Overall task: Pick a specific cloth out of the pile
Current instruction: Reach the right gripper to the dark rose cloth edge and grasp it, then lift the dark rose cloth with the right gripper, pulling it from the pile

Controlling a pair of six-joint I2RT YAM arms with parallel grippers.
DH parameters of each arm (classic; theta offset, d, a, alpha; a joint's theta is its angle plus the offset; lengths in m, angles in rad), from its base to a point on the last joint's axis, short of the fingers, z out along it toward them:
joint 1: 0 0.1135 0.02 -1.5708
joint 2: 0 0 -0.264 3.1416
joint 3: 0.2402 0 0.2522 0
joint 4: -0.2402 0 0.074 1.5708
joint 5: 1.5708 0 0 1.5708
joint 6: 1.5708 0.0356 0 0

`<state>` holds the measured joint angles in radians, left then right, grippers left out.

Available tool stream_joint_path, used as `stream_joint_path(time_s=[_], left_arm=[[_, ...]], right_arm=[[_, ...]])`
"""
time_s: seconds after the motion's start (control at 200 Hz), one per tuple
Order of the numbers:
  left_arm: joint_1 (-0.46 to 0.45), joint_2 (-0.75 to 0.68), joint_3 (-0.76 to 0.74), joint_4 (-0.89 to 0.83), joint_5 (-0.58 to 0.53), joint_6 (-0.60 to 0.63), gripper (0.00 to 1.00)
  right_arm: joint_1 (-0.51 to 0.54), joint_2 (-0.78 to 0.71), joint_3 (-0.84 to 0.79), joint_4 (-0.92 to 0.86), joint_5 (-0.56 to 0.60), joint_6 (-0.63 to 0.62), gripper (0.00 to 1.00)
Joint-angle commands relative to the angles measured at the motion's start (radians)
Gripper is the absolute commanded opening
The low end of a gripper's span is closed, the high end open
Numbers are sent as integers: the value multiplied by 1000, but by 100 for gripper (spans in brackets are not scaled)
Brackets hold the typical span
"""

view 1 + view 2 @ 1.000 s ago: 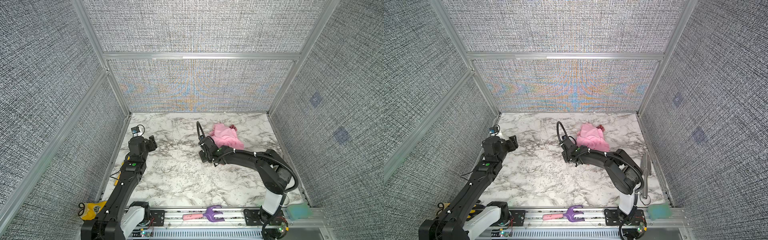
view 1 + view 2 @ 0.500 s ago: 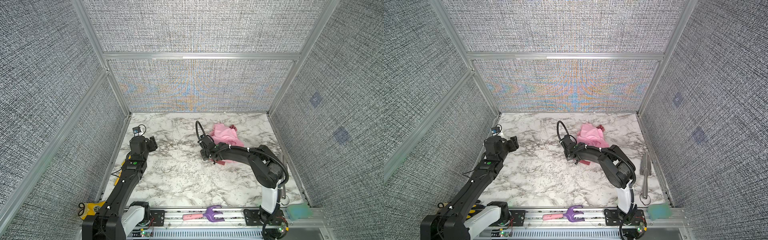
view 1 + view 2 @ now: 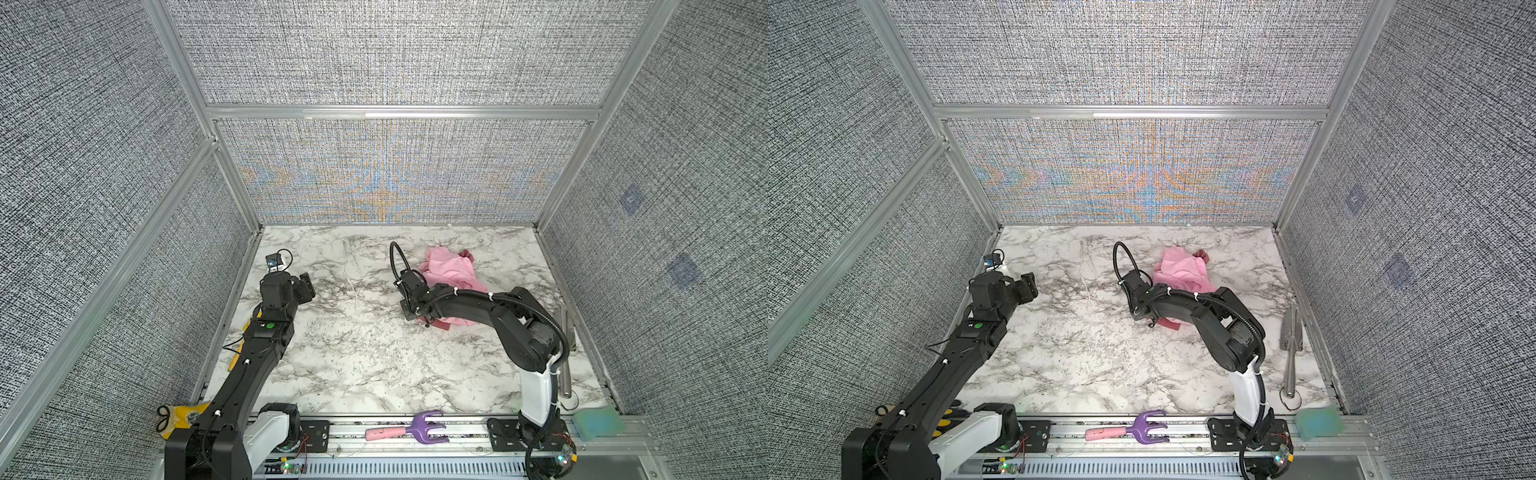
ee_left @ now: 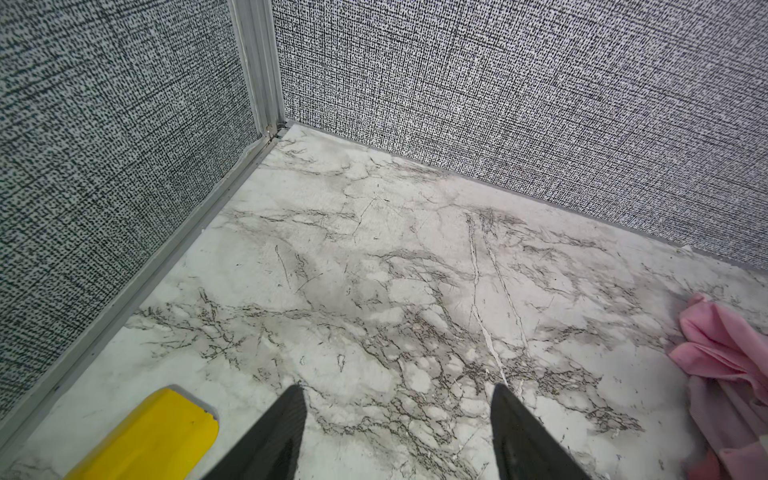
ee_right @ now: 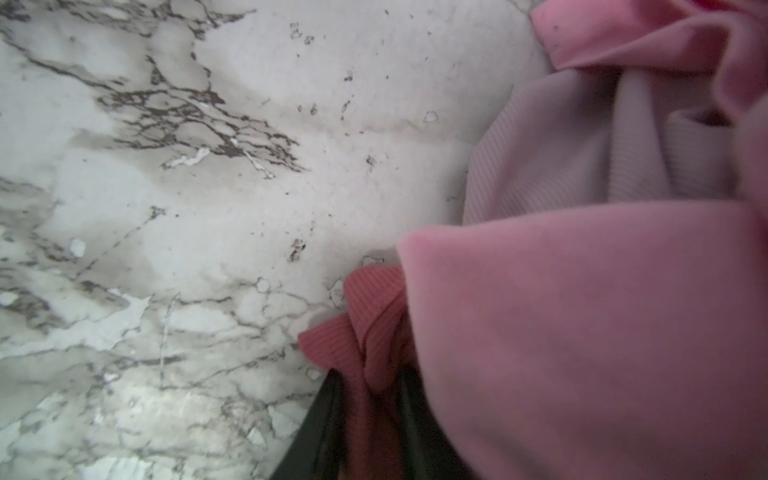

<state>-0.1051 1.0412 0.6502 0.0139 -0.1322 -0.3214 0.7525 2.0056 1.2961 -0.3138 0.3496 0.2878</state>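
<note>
- Dusty-rose ribbed cloth (image 5: 365, 328), at the edge of the pale-pink fabric pile (image 3: 449, 268) on the marble bench (image 3: 353, 357), now pinched by the right tool (image 5: 370, 386), jaws just closed.
- Left tool (image 4: 397, 399) gapes empty; pull-out looks next.

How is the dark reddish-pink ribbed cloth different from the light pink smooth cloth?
The dark reddish-pink ribbed cloth shows ridges; the light pink smooth cloth looks plain and paler. The right gripper pinches the dark one; the light one lies loose. Both are soft pink fabric.
</note>
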Motion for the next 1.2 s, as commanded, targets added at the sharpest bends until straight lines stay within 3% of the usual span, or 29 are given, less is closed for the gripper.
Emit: stream_joint_path(time_s=[0.0, 0.06, 0.49, 1.196], left_arm=[[-1, -1, -1, 28, -5, 7, 72], [-1, -3, -1, 28, -6, 10, 72], [-1, -18, 1, 29, -3, 11, 72], [-1, -21, 12, 22, 2, 12, 73]], right_arm=[[2, 0, 5, -26, -1, 10, 11], [2, -6, 8, -30, 5, 16, 0], [-23, -238, 8, -43, -8, 40, 0], [-373, -577, -31, -10, -230, 34, 0]])
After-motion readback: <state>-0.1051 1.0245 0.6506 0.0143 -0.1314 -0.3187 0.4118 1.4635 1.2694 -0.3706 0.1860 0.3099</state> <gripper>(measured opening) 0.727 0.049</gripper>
